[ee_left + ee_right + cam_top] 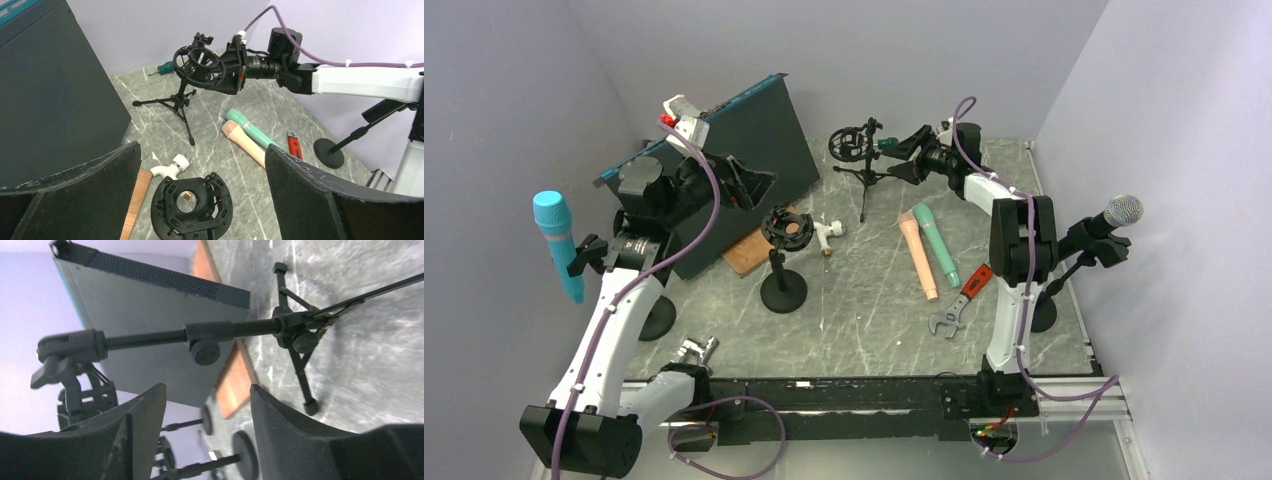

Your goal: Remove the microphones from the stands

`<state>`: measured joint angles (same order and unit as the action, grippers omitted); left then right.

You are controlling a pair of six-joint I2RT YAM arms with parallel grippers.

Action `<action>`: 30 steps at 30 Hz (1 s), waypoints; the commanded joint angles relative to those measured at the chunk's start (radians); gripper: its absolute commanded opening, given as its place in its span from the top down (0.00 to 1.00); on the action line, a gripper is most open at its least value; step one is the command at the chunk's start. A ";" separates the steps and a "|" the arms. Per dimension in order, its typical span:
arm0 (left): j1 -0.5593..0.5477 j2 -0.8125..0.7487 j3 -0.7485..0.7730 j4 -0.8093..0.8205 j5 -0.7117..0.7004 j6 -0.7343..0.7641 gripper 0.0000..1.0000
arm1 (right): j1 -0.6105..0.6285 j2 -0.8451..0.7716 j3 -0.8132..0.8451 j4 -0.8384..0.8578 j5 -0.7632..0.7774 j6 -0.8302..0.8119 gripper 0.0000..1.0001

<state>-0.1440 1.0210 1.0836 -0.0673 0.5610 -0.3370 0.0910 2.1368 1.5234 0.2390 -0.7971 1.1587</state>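
Note:
A blue microphone point(557, 245) sits in a stand at the far left. A grey-headed microphone point(1121, 212) sits in a stand at the far right. A pink microphone point(919, 258) and a green one point(936, 243) lie on the table. My left gripper point(746, 186) is open and empty above an empty shock mount point(192, 202) on a round-base stand point(783, 292). My right gripper point(903, 155) is open and empty beside the empty shock mount point(197, 65) of a tripod stand point(225, 330). Its fingers point(135, 430) point toward the tripod's pole.
A dark slanted panel point(744, 150) stands at the back left, over a wooden board point(749, 250). A white tap fitting point(829, 232), a red-handled wrench point(964, 295) and a green-handled screwdriver point(162, 68) lie on the table. Walls close in on both sides.

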 commanded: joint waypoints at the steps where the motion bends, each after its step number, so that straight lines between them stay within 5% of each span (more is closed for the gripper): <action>1: -0.003 -0.002 0.009 0.046 0.021 -0.013 0.03 | -0.004 0.063 -0.015 0.355 -0.077 0.329 0.42; 15: -0.002 -0.004 0.006 0.046 0.019 -0.014 0.03 | 0.006 0.182 -0.006 0.590 -0.052 0.543 0.53; 30: -0.002 0.001 0.006 0.046 0.018 -0.014 0.03 | 0.025 0.211 0.035 0.583 -0.046 0.545 0.58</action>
<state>-0.1440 1.0229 1.0836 -0.0647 0.5610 -0.3386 0.1078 2.3333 1.5204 0.7670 -0.8436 1.6871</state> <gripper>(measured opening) 0.967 0.429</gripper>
